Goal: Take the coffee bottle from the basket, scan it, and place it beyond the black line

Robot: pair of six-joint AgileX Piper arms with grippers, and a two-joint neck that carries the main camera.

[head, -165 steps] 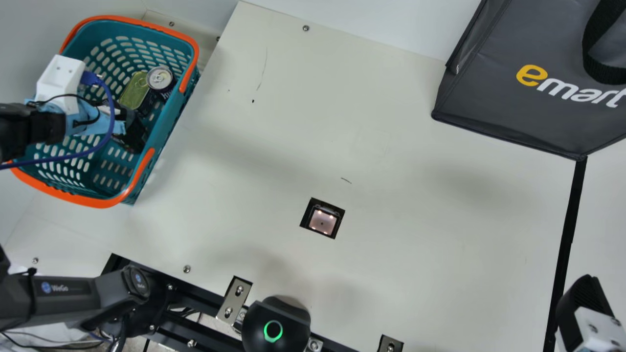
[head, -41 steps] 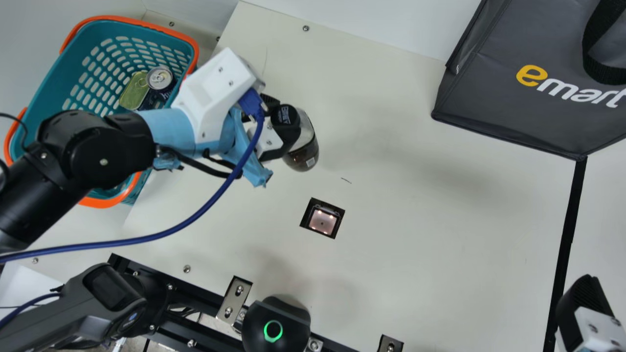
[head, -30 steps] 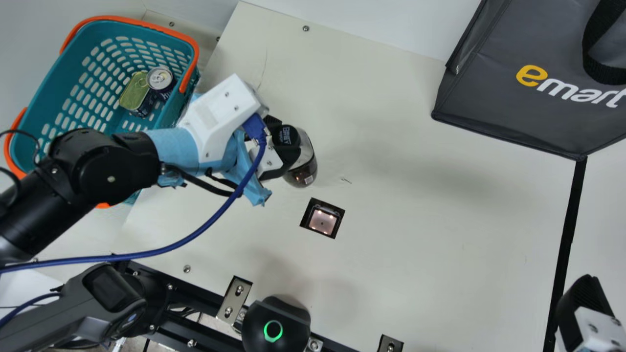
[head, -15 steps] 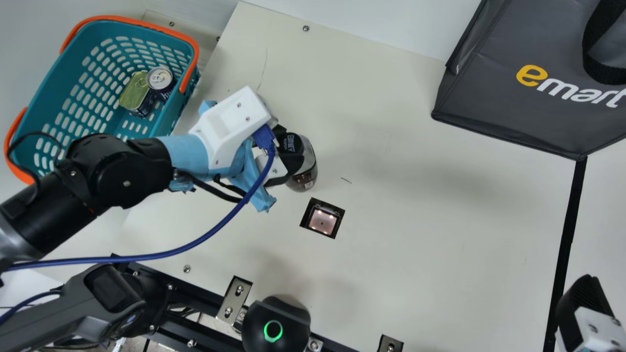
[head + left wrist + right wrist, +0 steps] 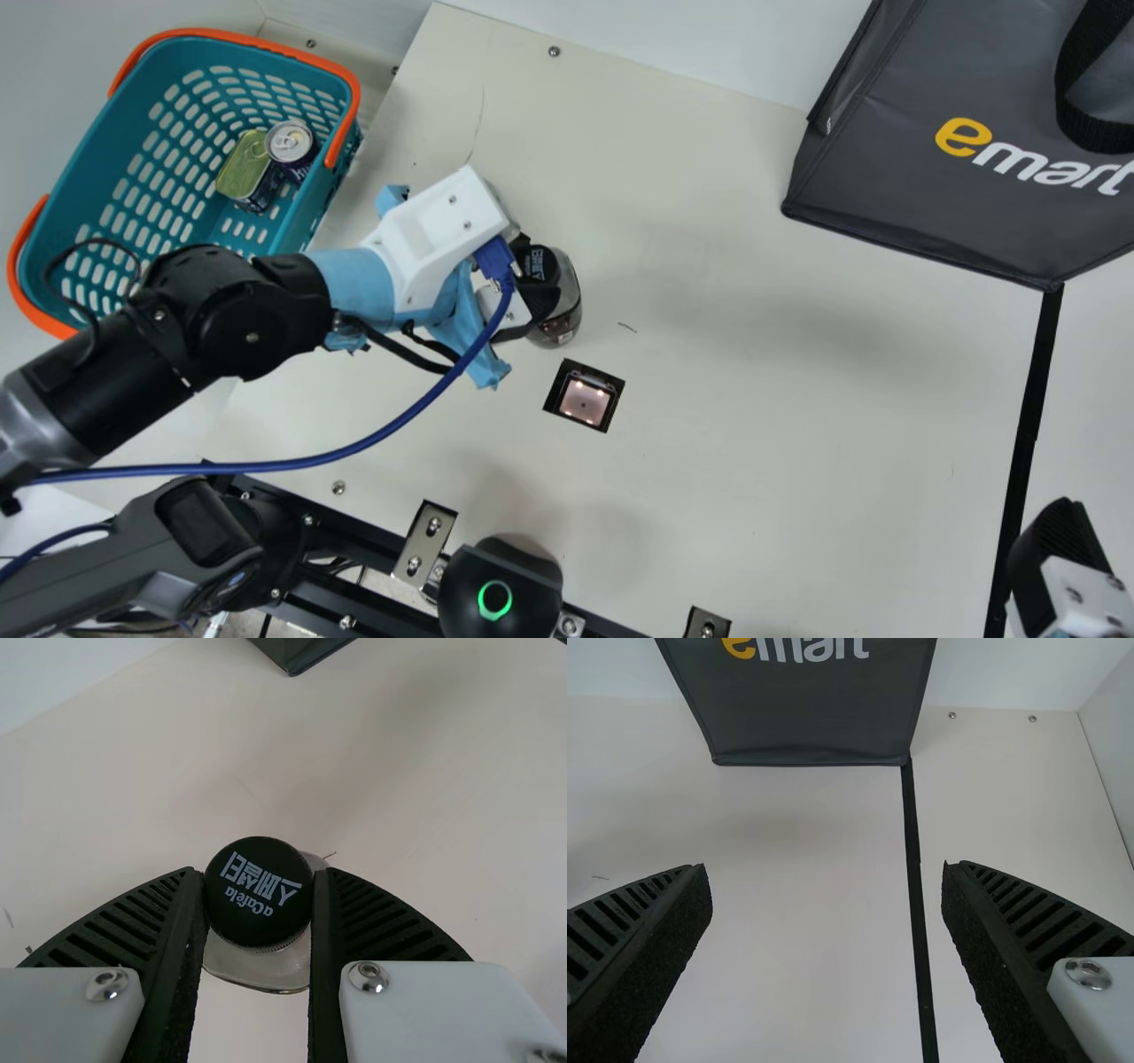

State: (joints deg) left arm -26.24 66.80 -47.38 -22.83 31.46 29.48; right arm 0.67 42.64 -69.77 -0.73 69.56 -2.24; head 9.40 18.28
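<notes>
Across the cream worktop [image 5: 753, 425], the dark bag [image 5: 921, 177] stood at the far right!
At far left sat the basket [image 5: 177, 133]; the black line [image 5: 1032, 416] ran from the bag's corner, where the right tool [image 5: 1059, 545] waited near it, fingers spread wide. And the left tool [image 5: 540, 276], pinching the coffee bottle [image 5: 565, 306] by its cap, just beside the lit scanner window [image 5: 585, 401]! Inside the basket, a can [image 5: 288, 142] and a tin [image 5: 242, 168] touched.

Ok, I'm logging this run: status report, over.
Left claw shut on coffee bottle, not yet over scanner. Right claw open. Grey bag at far end of black line, might crowd placement there.
</notes>
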